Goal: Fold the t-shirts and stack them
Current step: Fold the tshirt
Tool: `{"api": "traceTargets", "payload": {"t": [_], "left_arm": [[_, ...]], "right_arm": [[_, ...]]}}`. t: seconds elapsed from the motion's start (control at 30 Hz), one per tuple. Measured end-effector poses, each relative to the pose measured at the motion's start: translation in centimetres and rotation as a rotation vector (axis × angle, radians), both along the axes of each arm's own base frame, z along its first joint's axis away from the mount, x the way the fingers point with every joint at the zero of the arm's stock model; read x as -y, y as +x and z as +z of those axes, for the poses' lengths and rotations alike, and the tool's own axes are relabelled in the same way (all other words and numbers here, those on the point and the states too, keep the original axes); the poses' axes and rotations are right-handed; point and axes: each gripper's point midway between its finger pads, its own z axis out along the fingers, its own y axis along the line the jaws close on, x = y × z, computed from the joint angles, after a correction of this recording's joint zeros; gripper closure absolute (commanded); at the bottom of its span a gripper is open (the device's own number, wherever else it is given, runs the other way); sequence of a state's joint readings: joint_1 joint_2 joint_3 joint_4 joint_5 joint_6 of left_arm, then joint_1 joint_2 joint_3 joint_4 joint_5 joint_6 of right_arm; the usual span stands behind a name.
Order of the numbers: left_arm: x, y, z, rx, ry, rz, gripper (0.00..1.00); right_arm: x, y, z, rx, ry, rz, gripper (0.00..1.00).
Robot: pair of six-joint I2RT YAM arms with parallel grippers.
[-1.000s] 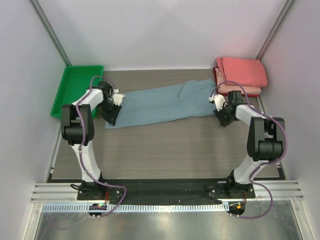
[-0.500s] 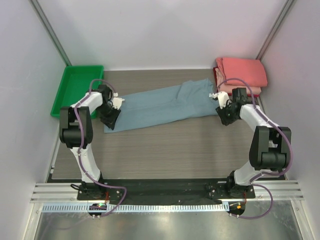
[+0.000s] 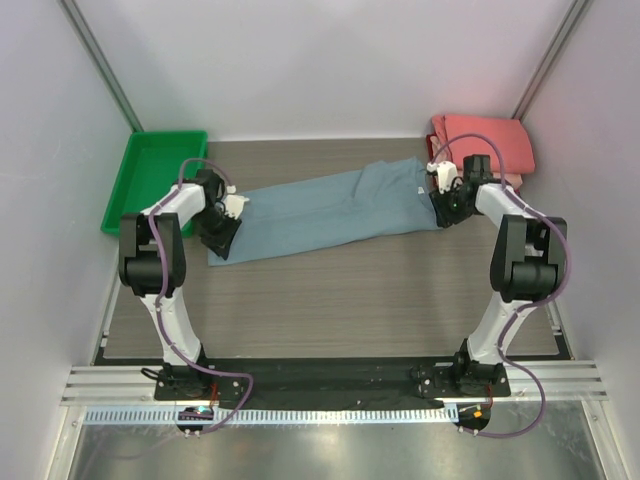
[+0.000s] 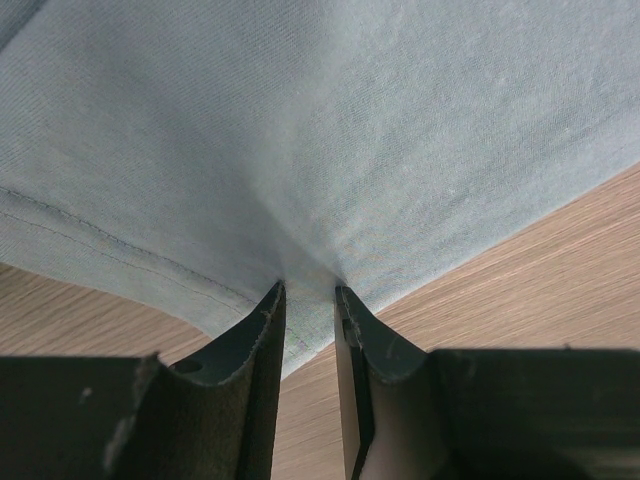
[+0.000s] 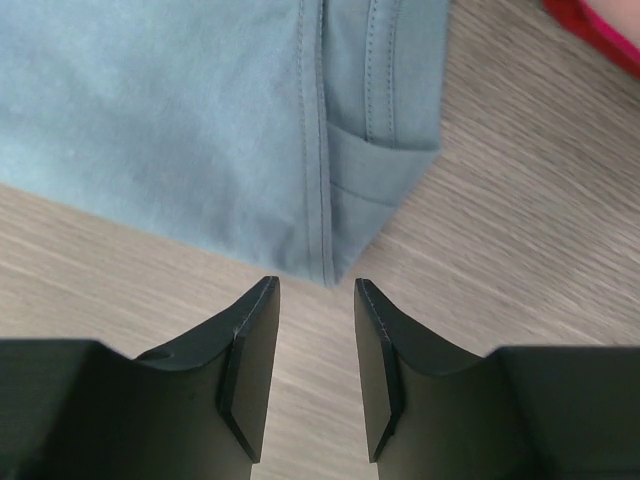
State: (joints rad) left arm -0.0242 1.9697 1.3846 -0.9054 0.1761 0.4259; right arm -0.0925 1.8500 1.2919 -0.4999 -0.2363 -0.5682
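Got the blue-grey t-shirt (image 3: 320, 212) stretched across the surface (image 3: 330, 290), right end near the coral folded t-shirts (image 3: 490, 140). Pinched at the left hem by the left end effector (image 4: 308, 295). Seeing the right end effector (image 5: 315, 290) spread just off the right hem.

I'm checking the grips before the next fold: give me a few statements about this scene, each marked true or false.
1. The left tool pinches the edge of the blue-grey shirt. True.
2. The right tool is clamped on that shirt. False: its jaws stand apart over bare table, with the shirt's hem just ahead of them.
3. The coral shirts lie in the green tray. False: they are stacked at the far right corner, and the tray is at the far left.
4. The blue-grey shirt lies stretched out as a long strip between the two arms. True.
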Motion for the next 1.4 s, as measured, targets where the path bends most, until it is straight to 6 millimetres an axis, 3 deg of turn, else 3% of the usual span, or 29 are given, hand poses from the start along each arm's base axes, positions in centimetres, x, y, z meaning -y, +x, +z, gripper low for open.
{"api": "traceTargets", "payload": {"t": [0.23,0.37,0.47,0.6,0.7,0.8,0.93,1.07,1.23,1.3,1.4], "left_arm": [[0.0,0.0,0.0,0.0,0.0,0.0,0.73],[0.0,0.0,0.0,0.0,0.002,0.0,0.73],[-0.2,0.0,0.1,-0.002,0.009,-0.001,0.73],[-0.5,-0.2,0.1,-0.008,0.026,-0.007,0.73],[-0.7,-0.3,0.1,-0.013,0.035,-0.026,0.73],[-0.9,-0.9,0.1,-0.016,0.044,-0.042,0.73],[-1.3,-2.7,0.1,-0.041,0.064,-0.056,0.73],[-1.5,-3.9,0.2,-0.061,0.072,-0.063,0.73],[-1.2,-4.7,2.4,-0.058,0.053,-0.077,0.66],[-0.8,-3.5,4.6,-0.021,0.034,-0.084,0.62],[0.6,1.6,10.5,0.162,-0.008,-0.095,0.59]], "right_arm": [[-0.2,1.0,-1.8,-0.036,0.027,-0.013,0.59],[-0.1,1.1,-2.8,-0.055,0.033,-0.016,0.86],[0.1,1.2,-3.0,-0.057,0.048,-0.023,0.99],[0.6,0.7,-3.0,-0.068,0.073,-0.03,0.99],[1.0,-0.9,-3.1,-0.095,0.089,-0.038,0.99],[1.3,-4.7,-3.0,-0.15,0.091,-0.041,0.99],[0.9,-9.5,-2.3,-0.213,0.085,-0.028,0.99],[0.4,-12.6,-1.0,-0.234,0.079,-0.011,0.97],[0.6,-14.9,0.1,-0.237,0.04,0.01,0.73],[0.9,-14.9,0.8,-0.223,0.019,0.019,0.63],[1.4,-13.6,2.8,-0.17,-0.009,0.031,0.57]]}}
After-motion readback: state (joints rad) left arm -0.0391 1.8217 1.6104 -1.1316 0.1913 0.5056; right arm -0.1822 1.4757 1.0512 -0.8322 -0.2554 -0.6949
